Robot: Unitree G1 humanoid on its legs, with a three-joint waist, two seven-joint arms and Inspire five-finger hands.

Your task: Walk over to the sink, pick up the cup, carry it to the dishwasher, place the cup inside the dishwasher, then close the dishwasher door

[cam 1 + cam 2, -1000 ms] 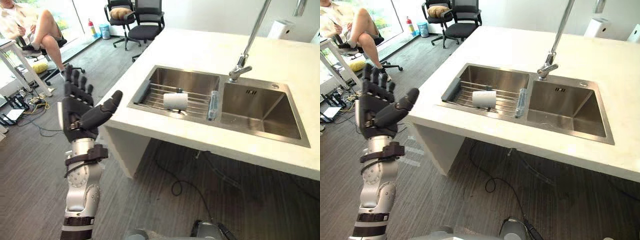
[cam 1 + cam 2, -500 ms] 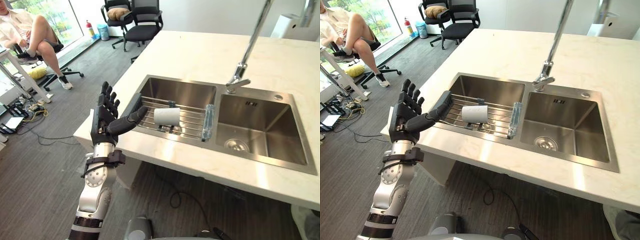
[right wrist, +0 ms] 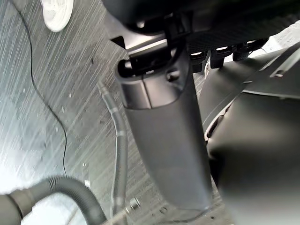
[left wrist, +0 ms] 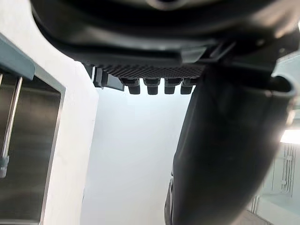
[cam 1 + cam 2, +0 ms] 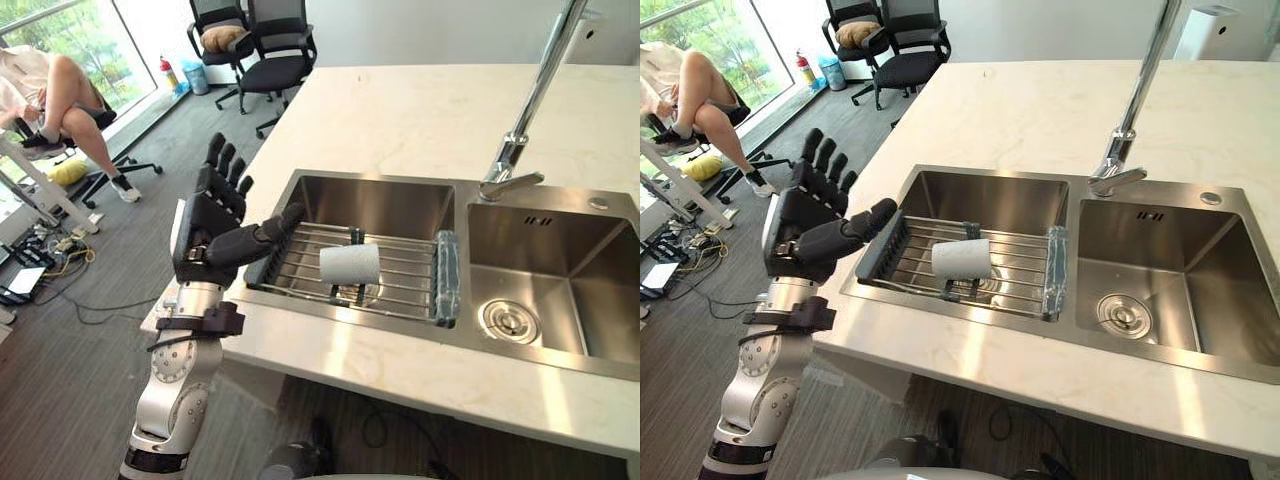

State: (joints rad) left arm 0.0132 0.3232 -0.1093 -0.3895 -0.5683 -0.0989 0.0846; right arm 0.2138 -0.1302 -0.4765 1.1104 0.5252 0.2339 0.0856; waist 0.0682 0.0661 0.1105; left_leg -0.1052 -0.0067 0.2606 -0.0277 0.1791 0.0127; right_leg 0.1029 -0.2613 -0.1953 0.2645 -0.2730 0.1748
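Dark, with fingers straight and spread and the thumb pointing toward the basin, the left hand (image 5: 210, 225) is raised wide open and holds nothing. It hovers at the left edge of the pale stone tabletop (image 5: 400, 110), just beside the stainless steel double sink (image 5: 400, 185). The white cylindrical cup (image 5: 350, 264) lies on its side on a metal wire rack (image 5: 300, 270) inside the sink's left basin, near the thumb but apart from it. A tall chrome faucet (image 5: 535, 100) rises behind the divider between the basins. The right hand (image 3: 164, 140) hangs relaxed and empty over the grey floor (image 3: 47, 93). Across the room, black office chairs (image 5: 280, 50) stand near a seated person (image 5: 60, 90).
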